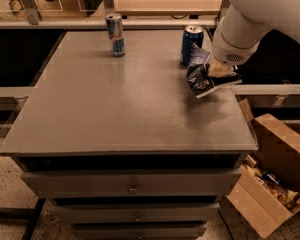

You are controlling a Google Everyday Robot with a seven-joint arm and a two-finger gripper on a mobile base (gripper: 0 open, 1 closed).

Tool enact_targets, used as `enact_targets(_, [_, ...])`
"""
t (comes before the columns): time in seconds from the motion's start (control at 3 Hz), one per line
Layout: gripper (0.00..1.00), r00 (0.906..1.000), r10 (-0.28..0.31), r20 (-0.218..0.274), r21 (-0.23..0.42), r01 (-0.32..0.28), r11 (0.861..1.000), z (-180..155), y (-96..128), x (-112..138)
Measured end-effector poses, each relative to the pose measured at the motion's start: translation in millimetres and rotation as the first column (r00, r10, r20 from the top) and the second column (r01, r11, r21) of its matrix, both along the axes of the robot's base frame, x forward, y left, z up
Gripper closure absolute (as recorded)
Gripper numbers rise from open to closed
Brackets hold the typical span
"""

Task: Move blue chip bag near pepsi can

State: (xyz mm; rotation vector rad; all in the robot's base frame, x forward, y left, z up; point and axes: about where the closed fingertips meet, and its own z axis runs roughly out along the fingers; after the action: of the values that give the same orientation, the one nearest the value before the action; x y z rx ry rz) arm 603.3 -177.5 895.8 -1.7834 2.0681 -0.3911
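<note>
The blue chip bag (pixel 199 75), crumpled navy foil with white print, hangs tilted just above the grey table (pixel 115 109) near its right edge. My gripper (pixel 216 75) is shut on the bag's right side, under the big white arm (pixel 250 24) that comes in from the upper right. The pepsi can (pixel 191 44), dark blue with a silver top, stands upright directly behind the bag, and the bag's top edge overlaps the can's lower right in this view.
A slimmer silver-and-blue can (pixel 115 34) stands at the back middle of the table. An open cardboard box (pixel 272 174) sits on the floor to the right. Drawers (pixel 132 186) run below the tabletop, and a rail (pixel 90 23) lines the far edge.
</note>
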Motion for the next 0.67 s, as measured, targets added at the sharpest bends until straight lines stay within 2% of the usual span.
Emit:
enact_targets(0.33, [0.84, 0.9999, 0.005, 0.009, 0.021, -0.005, 1.000, 2.1, -3.8, 5.7])
enact_targets(0.67, [0.60, 0.9999, 0.011, 0.012, 0.042, -0.012, 0.999, 2.9, -7.6, 6.1])
